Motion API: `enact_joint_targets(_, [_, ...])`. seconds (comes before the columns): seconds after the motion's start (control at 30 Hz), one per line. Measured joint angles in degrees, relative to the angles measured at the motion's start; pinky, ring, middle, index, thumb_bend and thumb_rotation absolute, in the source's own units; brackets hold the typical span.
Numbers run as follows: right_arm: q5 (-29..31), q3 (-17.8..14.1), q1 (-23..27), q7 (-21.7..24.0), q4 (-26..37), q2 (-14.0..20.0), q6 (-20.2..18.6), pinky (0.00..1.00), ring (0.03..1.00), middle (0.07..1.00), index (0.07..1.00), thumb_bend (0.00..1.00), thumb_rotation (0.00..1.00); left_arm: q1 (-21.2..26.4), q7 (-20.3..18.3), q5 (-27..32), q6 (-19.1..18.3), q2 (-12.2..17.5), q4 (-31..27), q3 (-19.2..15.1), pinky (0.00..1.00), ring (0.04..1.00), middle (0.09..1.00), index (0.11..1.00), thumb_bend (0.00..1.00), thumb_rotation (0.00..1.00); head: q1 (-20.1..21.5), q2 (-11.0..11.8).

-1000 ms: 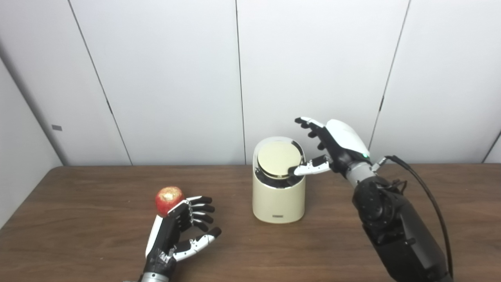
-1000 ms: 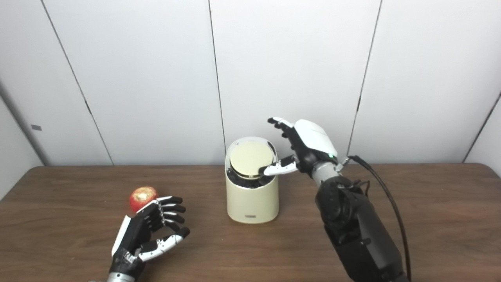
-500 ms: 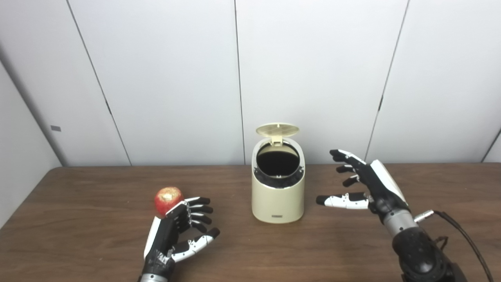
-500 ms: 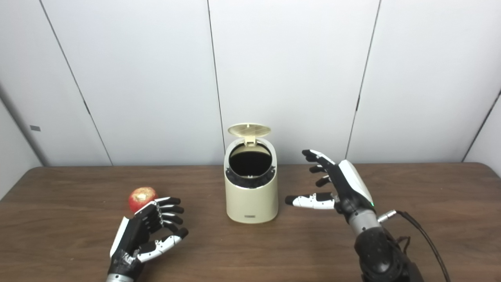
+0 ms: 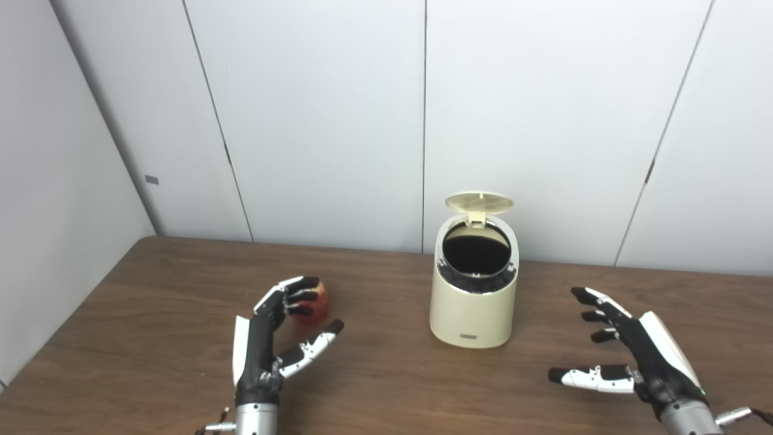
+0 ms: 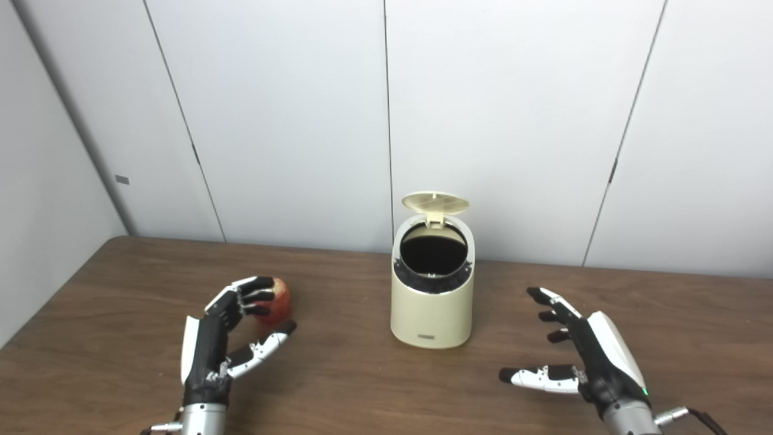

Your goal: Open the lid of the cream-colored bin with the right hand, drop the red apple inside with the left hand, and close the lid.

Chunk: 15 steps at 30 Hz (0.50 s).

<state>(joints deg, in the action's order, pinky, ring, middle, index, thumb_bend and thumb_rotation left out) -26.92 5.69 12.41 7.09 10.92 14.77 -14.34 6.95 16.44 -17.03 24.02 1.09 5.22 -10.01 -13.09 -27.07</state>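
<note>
At the far left a grey side wall (image 5: pixel 54 199) meets the white panelled back wall (image 5: pixel 326 121), and the brown wood-grain tabletop (image 5: pixel 386 386) runs across below them. The left hand (image 5: pixel 266 338) rises from the bottom edge with its white back turned to the left, its dark fingers (image 5: pixel 300 295) curled over the near side of the red apple (image 5: pixel 319 301) and its thumb stretched out below the fruit; the hand is not closed around the apple, and the views do not settle whether the fingertips touch it. The apple sits on the tabletop, well apart from the bin and to its left. Right of centre stands the cream-colored bin (image 5: pixel 474 314), upright, with a small label low on its front. Its round lid (image 5: pixel 479 202) is swung up on the rear hinge and stands open above the dark round mouth. Farther right, near the bottom corner, the right hand (image 5: pixel 640 359) hovers low over the tabletop, released, its fingers spread and pointing left toward the bin, its thumb extended, holding nothing and well clear of the bin.
</note>
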Motion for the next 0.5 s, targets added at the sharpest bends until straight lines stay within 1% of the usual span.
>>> enact_joint_targets(0.03, [0.05,-0.04,-0.06,0.00,0.00,0.01,0.08,0.70,0.812,0.869,0.868,0.80,0.14,0.13,1.57,-1.25,0.17,0.15,0.01,-0.11,0.66,0.798,0.828,0.783,0.67,0.05,-0.26,0.00])
enact_joint_targets(0.07, [0.04,-0.06,-0.08,0.00,0.00,0.02,0.08,0.70,0.813,0.870,0.869,0.80,0.14,0.27,2.59,-2.11,0.33,0.34,0.02,-0.25,0.74,0.857,0.875,0.832,0.66,0.07,-0.27,0.00])
enact_joint_targets(0.17, [-0.09,-0.06,-0.08,0.00,0.00,0.08,0.07,0.70,0.810,0.870,0.873,0.80,0.13,0.63,4.56,-3.28,0.54,1.37,0.06,-1.04,0.83,0.935,0.951,0.899,0.67,0.12,-0.27,-0.09])
enact_joint_targets(0.23, [-0.14,-0.07,-0.08,0.01,0.00,0.19,0.06,0.70,0.813,0.869,0.874,0.79,0.13,1.19,5.54,-3.82,0.32,2.22,0.05,-1.59,0.85,0.936,0.956,0.909,0.68,0.11,-0.27,-0.09])
enact_joint_targets(0.3, [-0.11,-0.07,-0.06,0.03,0.11,0.19,0.04,0.71,0.813,0.863,0.873,0.79,0.14,1.86,5.40,-4.10,-0.79,3.52,0.03,-1.72,0.83,0.901,0.928,0.903,0.69,0.09,-0.35,-0.35])
enact_joint_targets(0.33, [-0.01,-0.06,-0.06,0.08,0.28,0.18,0.02,0.71,0.811,0.849,0.871,0.79,0.14,2.12,4.94,-3.74,-1.50,4.36,-0.08,-1.67,0.77,0.872,0.902,0.893,0.70,0.07,-0.44,-0.35])
enact_joint_targets(0.4, [0.15,-0.06,-0.04,0.18,0.83,0.18,-0.25,0.70,0.804,0.835,0.867,0.80,0.14,2.49,2.76,-2.11,-3.88,5.72,-0.62,-1.42,0.71,0.847,0.882,0.881,0.73,0.08,-0.44,-0.35])
enact_joint_targets(0.5, [0.40,-0.03,0.10,0.46,1.09,0.18,-0.86,0.69,0.799,0.834,0.868,0.81,0.12,3.06,0.43,-1.54,-7.20,7.49,-0.75,-0.80,0.68,0.833,0.871,0.876,0.76,0.11,-0.35,-0.44])
